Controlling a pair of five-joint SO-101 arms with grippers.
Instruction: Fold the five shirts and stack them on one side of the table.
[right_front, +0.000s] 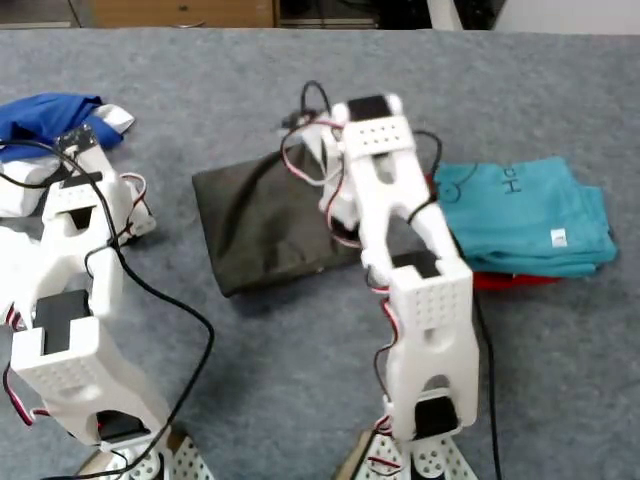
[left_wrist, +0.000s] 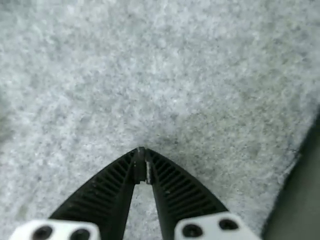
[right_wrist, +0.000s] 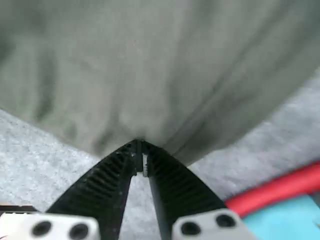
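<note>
Right gripper (right_wrist: 139, 157): mine, closed, tips at dark shirt's (right_front: 255, 225) edge; pinch on cloth unclear.
Left gripper (left_wrist: 141, 165): closed, empty, over bare table (left_wrist: 150, 75).
Dark shirt: folded, mid-table, beside teal shirt (right_front: 520, 215) stack.
Handling: soft, light, unfolds easily; I'd grip the doubled edge, all layers.

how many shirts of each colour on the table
blue shirt: 1
white shirt, partly hidden by an arm: 1
dark olive shirt: 1
teal shirt: 1
red shirt, under the teal one: 1
total: 5
</note>
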